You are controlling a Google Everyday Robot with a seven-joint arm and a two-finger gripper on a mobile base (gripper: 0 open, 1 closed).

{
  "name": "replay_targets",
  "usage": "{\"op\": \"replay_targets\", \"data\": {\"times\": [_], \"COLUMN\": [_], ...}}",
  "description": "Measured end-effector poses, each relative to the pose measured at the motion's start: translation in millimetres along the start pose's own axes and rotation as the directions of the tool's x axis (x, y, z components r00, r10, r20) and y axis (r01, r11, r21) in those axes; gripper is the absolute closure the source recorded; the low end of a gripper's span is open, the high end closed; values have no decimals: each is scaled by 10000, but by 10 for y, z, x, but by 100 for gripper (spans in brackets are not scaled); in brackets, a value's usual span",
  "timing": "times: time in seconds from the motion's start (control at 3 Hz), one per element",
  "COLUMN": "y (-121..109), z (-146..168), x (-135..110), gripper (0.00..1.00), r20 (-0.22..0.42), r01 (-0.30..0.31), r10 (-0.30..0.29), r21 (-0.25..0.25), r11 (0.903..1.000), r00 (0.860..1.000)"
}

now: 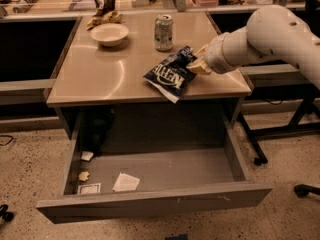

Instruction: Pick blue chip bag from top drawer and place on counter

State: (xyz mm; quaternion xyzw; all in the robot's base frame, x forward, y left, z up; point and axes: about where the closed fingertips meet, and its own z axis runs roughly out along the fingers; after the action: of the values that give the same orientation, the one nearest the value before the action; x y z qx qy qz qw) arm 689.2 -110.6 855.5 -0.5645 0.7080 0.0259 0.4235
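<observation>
The beige counter [100, 79] filled the middle of the view, with the drawer [155, 201] standing open below it. Your gripper [198, 65] sat over the counter's 4 o'clock corner, fingers starting to open at the top corner of the bag [167, 76]. The bag was nearly flat, its white bottom edge right at the counter's front edge; I could not tell whether it touched the surface. To finish placing it, you needed to finish opening, then back away. The can [163, 32] stood near at the bag's 12 o'clock and the bowl [110, 34] farther off at 10 o'clock. Paper scraps [125, 182] lay in the drawer.
</observation>
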Motion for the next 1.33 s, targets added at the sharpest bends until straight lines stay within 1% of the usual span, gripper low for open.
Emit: {"op": "replay_targets", "data": {"times": [0.33, 1.0, 1.33], "y": [-41, -40, -40], "z": [5, 6, 6], "x": [-7, -7, -7], "gripper": [61, 14, 0], "r20": [70, 70, 71], "r01": [-24, -23, -23], "r10": [23, 22, 22], "r21": [163, 162, 161], "r11": [9999, 9999, 9999], "r00": [10000, 10000, 10000]}}
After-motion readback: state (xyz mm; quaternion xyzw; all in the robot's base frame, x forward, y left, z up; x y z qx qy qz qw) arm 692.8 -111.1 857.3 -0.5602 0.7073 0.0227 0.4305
